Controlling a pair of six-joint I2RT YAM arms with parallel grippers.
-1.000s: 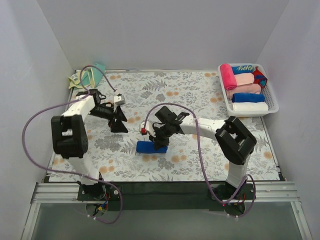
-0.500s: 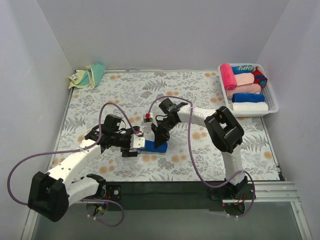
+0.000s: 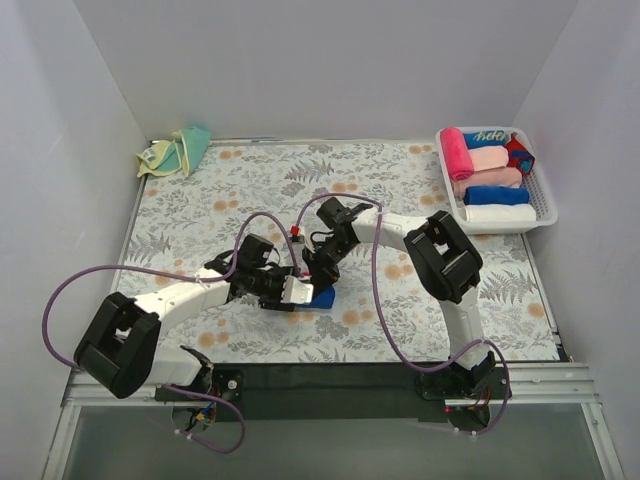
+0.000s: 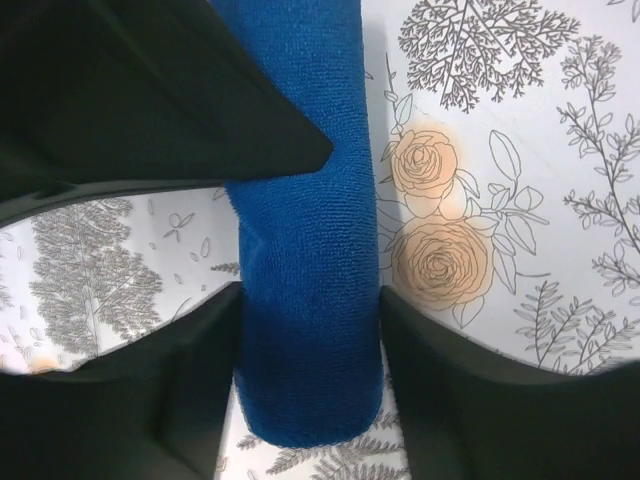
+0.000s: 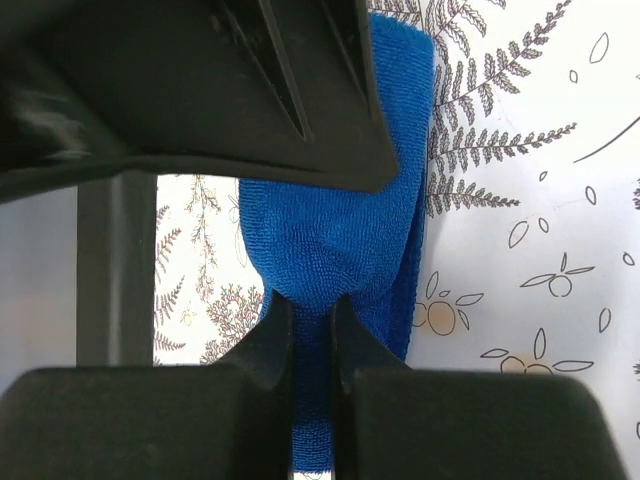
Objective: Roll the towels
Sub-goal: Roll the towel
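From the top camera I see little of the blue towel — only a sliver near the middle of the tabletop. The rest is covered by the left gripper and the right gripper. On the left wrist camera the roll's far end runs off the top edge, partly behind a blurred black shape. On the right wrist camera an out-of-focus dark body covers its far part, and the pinched cloth ends just inside the bottom edge. At the far left corner the yellow towel is too small for me to read its folds — likewise the lettering on a towel in the basket.
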